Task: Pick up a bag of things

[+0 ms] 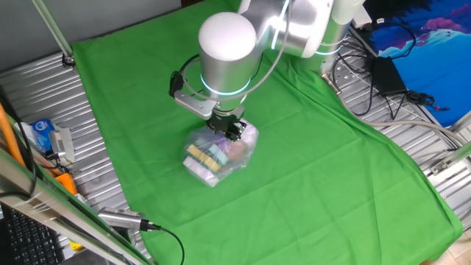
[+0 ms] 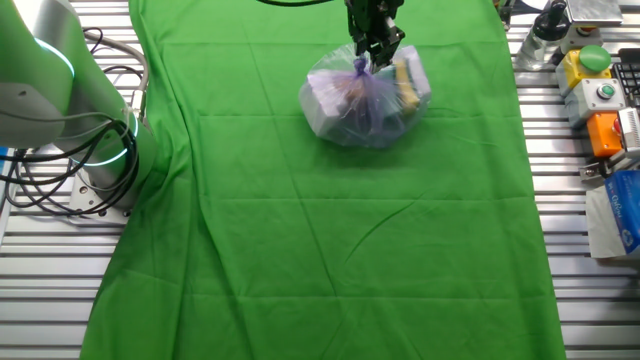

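End effector [image 2: 373, 52] sits right at the bag's [image 2: 365, 100] gathered purple top; I see its fingers closed around that knot. Bag rests on the green cloth [image 2: 330, 250] covering the tabletop [image 1: 44, 96], mid-cloth, yellow and white items showing through.

We can read no text, brand, number or sign in either view. The blue-and-white packet [image 2: 622, 222], lying off the green cloth [image 2: 330, 240] at its right edge in the other fixed view, has markings too small for us to make out. The bag of things [image 1: 219, 154] on the cloth shows us no legible label.
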`<state>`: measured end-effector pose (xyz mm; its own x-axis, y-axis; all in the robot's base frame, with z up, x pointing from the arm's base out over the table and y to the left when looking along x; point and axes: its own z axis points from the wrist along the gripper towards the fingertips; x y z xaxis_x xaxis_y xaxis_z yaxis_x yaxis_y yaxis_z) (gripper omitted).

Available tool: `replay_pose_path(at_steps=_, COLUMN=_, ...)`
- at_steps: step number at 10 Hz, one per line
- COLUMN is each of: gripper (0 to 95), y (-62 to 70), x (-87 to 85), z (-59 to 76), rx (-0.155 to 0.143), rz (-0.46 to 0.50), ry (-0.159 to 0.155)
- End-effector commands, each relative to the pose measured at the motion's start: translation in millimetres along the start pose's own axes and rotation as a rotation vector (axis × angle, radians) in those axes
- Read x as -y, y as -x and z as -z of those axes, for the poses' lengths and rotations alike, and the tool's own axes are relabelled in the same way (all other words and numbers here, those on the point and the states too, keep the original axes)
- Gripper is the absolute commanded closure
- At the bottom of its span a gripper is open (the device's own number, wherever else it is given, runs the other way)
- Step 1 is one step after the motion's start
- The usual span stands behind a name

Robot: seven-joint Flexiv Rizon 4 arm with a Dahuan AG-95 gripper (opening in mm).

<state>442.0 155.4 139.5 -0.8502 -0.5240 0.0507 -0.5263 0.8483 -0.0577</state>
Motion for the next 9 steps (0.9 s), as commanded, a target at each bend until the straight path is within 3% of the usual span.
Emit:
replay_pose_path(at_steps=1, gripper=57.0, y=-2.6, x=-1.0, z=-3.3, rx=0.003, rz=-0.002, ry=-0.004)
replay_pose_path(at_steps=7, gripper=57.0, y=-4.2, x=-3.9, z=-10.5, rx=0.009, rz=0.007, ry=-0.01)
replay_pose_path(at_steps=8, gripper=38.0, y=-3.0, x=-5.2, z=-11.3, rx=0.009, rz=0.011, ry=-0.01)
replay_pose_path(at_steps=9, gripper=38.0, y=-2.6, x=-5.8, z=-11.8, rx=0.008, rz=0.014, ry=-0.011)
